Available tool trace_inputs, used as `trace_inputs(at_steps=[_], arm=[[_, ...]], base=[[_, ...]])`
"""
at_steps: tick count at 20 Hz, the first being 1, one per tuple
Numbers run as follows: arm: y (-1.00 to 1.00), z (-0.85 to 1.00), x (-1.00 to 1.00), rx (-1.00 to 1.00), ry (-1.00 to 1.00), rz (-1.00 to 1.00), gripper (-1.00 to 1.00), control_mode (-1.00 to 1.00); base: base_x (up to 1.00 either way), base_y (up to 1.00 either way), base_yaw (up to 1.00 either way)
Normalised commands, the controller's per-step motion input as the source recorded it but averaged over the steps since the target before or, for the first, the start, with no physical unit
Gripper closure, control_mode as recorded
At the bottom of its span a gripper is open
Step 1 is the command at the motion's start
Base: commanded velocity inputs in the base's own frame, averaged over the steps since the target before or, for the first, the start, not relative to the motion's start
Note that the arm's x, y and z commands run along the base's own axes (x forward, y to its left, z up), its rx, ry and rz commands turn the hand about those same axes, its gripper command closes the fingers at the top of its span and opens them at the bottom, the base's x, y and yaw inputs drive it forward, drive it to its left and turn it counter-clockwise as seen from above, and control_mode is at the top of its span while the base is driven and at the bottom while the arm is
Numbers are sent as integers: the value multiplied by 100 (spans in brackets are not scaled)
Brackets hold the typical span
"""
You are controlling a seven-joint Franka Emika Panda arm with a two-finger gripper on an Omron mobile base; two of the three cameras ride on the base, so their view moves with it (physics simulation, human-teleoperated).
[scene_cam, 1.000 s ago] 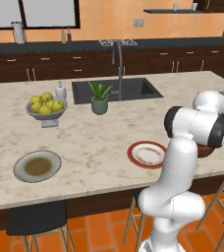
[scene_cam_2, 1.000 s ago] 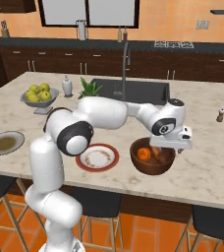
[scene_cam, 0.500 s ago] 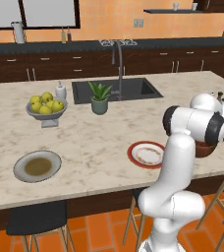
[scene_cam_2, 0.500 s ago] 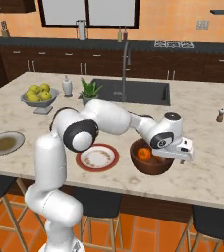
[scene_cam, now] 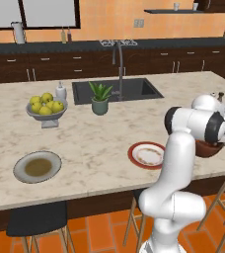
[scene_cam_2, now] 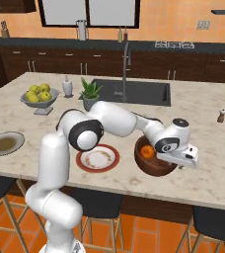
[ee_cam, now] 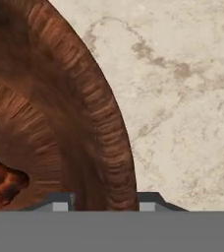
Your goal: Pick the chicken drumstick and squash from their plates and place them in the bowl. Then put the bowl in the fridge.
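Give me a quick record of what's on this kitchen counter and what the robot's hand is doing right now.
bowl: dark brown, near the counter's front edge
squash: orange, inside the bowl
drumstick: brown piece low inside the bowl, seen in the hand view
gripper: fingertips straddle the bowl's rim, one inside and one outside; firmness of grip unclear
red-rimmed plate: beside the bowl, empty, with a brownish pattern
grey-green plate: further along the counter, brownish centre
fruit bowl: holds yellow-green apples
potted plant: beside the sink

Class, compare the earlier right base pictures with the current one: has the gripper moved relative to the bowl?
Yes. The gripper has dropped from above the bowl to its right rim, away from the red-rimmed plate.
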Motion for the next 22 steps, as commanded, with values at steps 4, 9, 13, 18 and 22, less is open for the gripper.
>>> trace_inputs(at_steps=[4, 9, 13, 18, 22], arm=[[18, 52, -27, 3, 0, -2, 100, -100], [19, 100, -89, 0, 0, -1, 100, -100], [41, 98, -99, 0, 0, -9, 100, -100], [100, 29, -14, -2, -2, -44, 100, -100], [100, 8, -28, -1, -15, -46, 100, -100]], base=[[0, 0, 0], [0, 0, 0], [0, 0, 0], [0, 0, 0], [0, 0, 0]])
